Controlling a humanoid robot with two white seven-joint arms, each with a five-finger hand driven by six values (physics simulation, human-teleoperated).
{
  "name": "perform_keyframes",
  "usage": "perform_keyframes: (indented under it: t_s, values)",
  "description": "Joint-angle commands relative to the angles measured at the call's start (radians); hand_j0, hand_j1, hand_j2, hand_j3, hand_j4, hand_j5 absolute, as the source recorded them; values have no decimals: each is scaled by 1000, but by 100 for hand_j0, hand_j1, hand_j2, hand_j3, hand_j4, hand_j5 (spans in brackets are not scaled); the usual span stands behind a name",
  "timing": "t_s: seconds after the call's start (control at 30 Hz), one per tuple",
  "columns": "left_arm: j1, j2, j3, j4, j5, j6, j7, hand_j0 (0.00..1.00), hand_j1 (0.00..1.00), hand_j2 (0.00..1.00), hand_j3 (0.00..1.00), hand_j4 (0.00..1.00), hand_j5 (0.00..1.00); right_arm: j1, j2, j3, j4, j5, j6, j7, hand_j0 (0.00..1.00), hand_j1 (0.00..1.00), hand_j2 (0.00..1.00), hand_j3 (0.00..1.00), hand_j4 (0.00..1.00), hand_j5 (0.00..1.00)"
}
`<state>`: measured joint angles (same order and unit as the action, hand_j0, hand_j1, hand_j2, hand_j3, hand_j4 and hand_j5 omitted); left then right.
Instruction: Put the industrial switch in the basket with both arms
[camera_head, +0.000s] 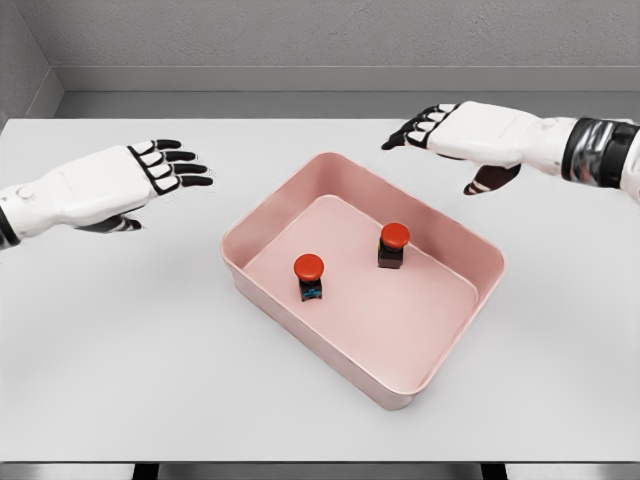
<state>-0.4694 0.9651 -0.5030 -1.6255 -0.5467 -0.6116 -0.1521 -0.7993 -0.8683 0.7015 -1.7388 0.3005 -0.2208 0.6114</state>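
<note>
Basket front: near corner of the pink basket (440, 350) lay closest to my camera, on the white table (120, 380), its long axis running diagonally from far-left to near-right.
Left switch: I saw one red-capped industrial switch (309, 277) standing upright on the basket floor, toward the left wall.
Right switch: a second red-capped switch (393, 245) stood upright slightly farther in, apart from the first.
Task status: I judged both switches already delivered, since neither touched a hand.
Left hand: my left hand (150, 175) hovered over the table left of the basket, fingers spread, holding nothing.
Right hand: my right hand (470, 135) hung past the basket's far-right rim, fingers extended and relaxed, empty.
Key relation: the left switch lay down-right of the left hand; the right switch lay down-left of the right hand, and looked the nearer pairing.
Next move: I reckoned only a retreat remained, keeping clear of the rim.
</note>
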Motion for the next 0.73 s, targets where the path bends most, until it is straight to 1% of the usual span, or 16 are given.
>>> perform_keyframes:
  t_s: [0.0, 0.07, 0.1, 0.23, 0.27, 0.3, 0.4, 0.7]
  values:
    - [0, 18, 21, 76, 57, 1, -1, 100, 100, 100, 100, 100, 100, 20, -31, -118, 21, -3, -5, -1, 100, 100, 100, 100, 100, 100]
    - [0, 23, 21, 91, 53, 1, -4, 100, 100, 100, 100, 100, 100, 104, -61, -201, 24, -3, -8, -1, 100, 100, 100, 100, 100, 100]
    - [12, 23, 23, 93, 54, 1, -4, 100, 100, 100, 100, 100, 100, 147, -77, -229, 25, -1, -9, -1, 100, 100, 100, 100, 100, 100]
    - [21, 24, 24, 90, 60, 1, -3, 100, 100, 100, 100, 100, 100, 305, -95, -375, 44, 0, -123, -1, 100, 100, 100, 100, 100, 100]
    - [28, 30, 24, 90, 60, 1, -3, 100, 100, 100, 100, 100, 100, 330, -98, -378, 47, 0, -147, -1, 100, 100, 100, 100, 100, 100]
    - [40, 34, 29, 87, 60, 1, -3, 100, 100, 100, 100, 100, 100, 344, -101, -379, 48, 0, -169, -1, 100, 100, 100, 100, 100, 100]
    - [43, 35, 37, 87, 60, 1, -4, 100, 100, 100, 100, 100, 100, 385, -112, -381, 47, 0, -198, -1, 100, 100, 100, 100, 100, 100]
    - [43, 49, 38, 91, 57, 1, -4, 100, 100, 100, 100, 100, 100, 396, -118, -378, 42, -4, -198, -1, 100, 100, 100, 100, 100, 100]
